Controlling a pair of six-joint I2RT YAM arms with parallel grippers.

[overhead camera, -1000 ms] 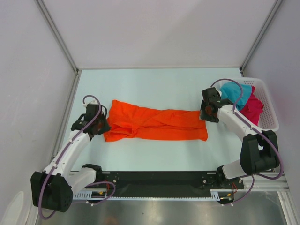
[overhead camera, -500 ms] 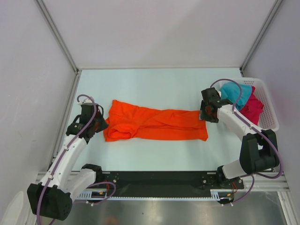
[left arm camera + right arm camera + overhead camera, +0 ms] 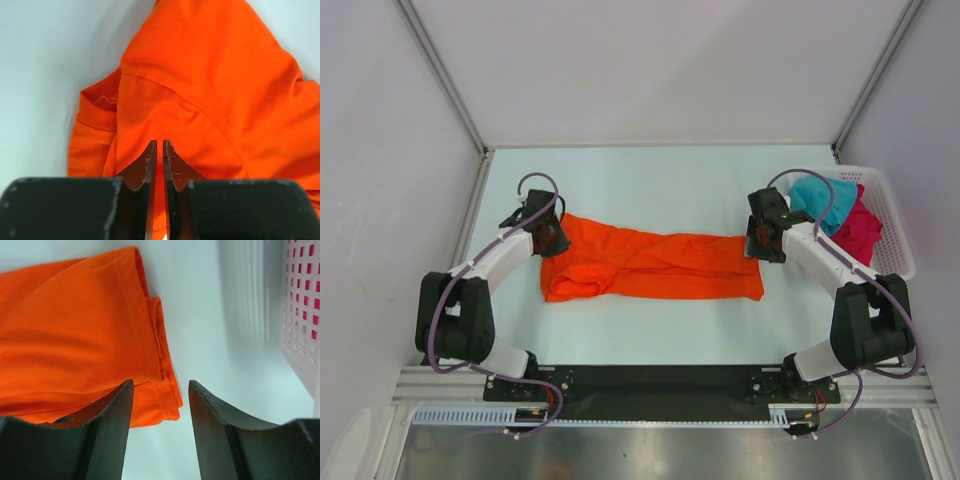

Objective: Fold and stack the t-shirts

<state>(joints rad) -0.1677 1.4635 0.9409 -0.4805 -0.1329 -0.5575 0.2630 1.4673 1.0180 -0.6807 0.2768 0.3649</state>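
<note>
The orange t-shirt [image 3: 660,265] lies flat as a long folded band across the table [image 3: 650,180]. My left gripper [image 3: 552,238] is over its far-left corner. In the left wrist view its jaws [image 3: 160,145] stand nearly together just above flat orange cloth [image 3: 200,75], and no cloth bunches at the tips. My right gripper [image 3: 757,243] is at the shirt's right end. It is open [image 3: 160,385] and straddles the hemmed corner [image 3: 160,395] of the orange cloth. The teal t-shirt [image 3: 813,195] and the magenta t-shirt [image 3: 860,235] lie crumpled in the basket.
The white slotted basket [image 3: 890,215] stands at the table's right edge, close to my right arm; its wall [image 3: 302,305] shows in the right wrist view. Grey walls enclose the table on the left, back and right.
My left arm swung from the shirt's near-left edge up to its far-left corner. The lower-left sleeve now lies folded in. The right arm has stayed still.
</note>
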